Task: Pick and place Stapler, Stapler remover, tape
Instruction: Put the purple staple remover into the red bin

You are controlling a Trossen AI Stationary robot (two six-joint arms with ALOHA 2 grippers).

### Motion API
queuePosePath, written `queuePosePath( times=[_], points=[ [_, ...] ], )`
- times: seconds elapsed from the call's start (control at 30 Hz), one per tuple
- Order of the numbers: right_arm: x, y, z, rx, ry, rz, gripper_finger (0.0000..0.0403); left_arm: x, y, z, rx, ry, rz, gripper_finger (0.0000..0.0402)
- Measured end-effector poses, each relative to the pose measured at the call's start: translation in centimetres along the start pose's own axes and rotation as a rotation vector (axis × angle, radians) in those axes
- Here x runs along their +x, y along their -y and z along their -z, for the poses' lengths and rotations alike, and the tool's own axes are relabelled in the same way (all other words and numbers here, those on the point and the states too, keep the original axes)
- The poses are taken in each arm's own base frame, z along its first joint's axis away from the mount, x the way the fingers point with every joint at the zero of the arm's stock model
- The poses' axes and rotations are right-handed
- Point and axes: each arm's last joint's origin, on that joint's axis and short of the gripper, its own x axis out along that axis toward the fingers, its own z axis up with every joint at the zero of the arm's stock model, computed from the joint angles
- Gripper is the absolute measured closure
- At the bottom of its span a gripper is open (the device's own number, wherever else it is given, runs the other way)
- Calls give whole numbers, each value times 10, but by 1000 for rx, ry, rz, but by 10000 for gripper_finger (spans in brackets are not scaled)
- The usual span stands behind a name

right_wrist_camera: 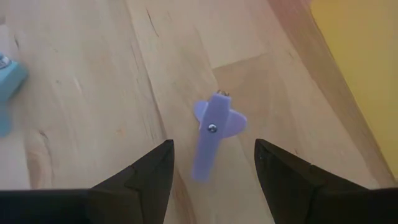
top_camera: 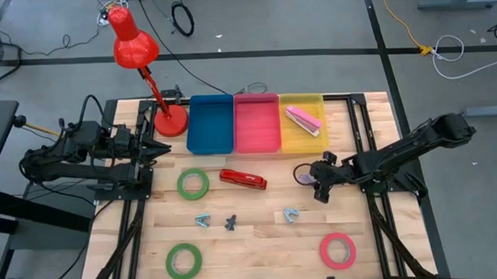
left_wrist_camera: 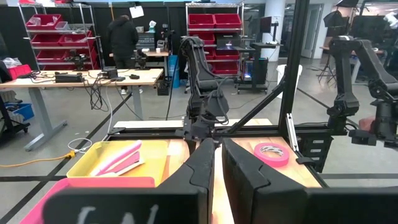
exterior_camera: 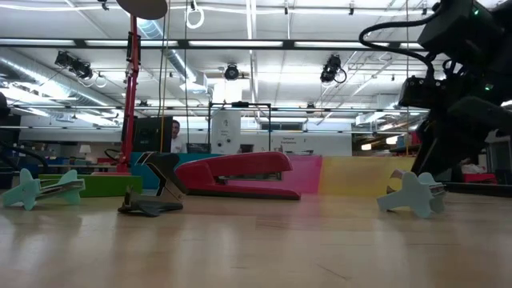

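Note:
A purple staple remover lies flat on the wooden table, just ahead of my right gripper, which slants down over it, open, its fingers on either side and apart from it. In the high view the purple remover sits by the yellow bin. A red stapler rests mid-table. Two green tape rolls and a pink one lie flat. My left gripper waits shut at the table's left side.
Blue, pink and yellow bins stand at the far edge; a pink stapler lies in the yellow one. Two light-blue removers and a dark one lie mid-table. A red lamp stands far left.

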Motion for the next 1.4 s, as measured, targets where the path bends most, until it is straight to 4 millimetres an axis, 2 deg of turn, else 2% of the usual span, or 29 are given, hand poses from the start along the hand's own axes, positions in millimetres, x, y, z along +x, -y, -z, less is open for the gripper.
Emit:
queuePosePath(
  times=[0.4,1.03,1.17,1.4],
  points=[
    [10,0,0,-15,-13,35,191,0,0,0,0,0,0,367],
    [11,3,-1,-14,-37,1,343,0,0,0,0,0,0,367],
    [11,3,-1,-16,-36,0,359,0,0,0,0,0,0,367],
    [11,2,-2,-18,-38,-7,361,0,0,0,0,0,0,367]
  ],
)
